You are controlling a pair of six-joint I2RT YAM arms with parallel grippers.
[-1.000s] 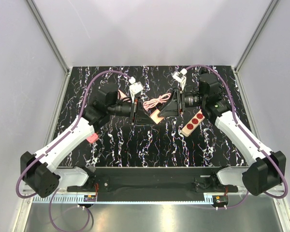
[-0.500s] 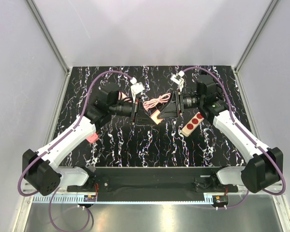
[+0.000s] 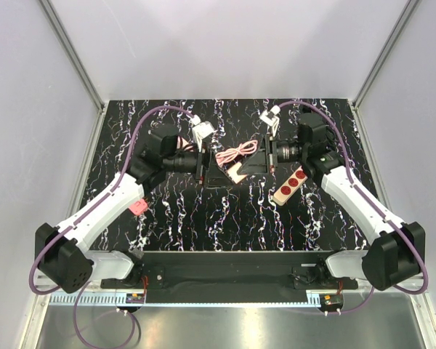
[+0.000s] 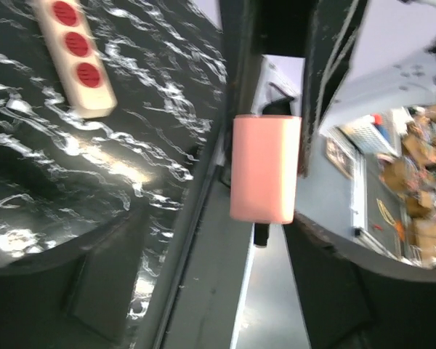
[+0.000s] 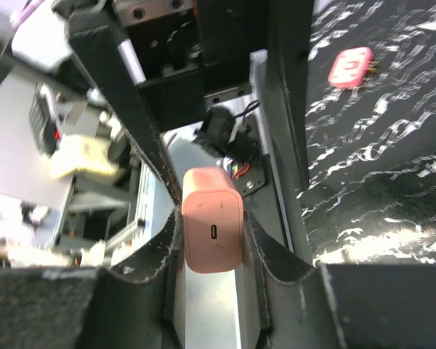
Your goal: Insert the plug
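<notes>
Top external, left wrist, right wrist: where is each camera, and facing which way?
Top external: above, behind the arms, facing down at the black marbled table; both arms show.
Left wrist: on the left arm, facing the pink rectangular charger block; left gripper's open fingers show.
Right wrist: on the right arm, facing that block; right gripper's fingers clamp it.
Both wrist views share the block.

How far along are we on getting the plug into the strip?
Done: the pink charger is off the table, held up between the two arms. In hand: the right end effector is clamped on it while the left end effector stands open around it, so it looks like a handover. Left: carry it to the power strip, which has nothing plugged in, and push it in.
</notes>
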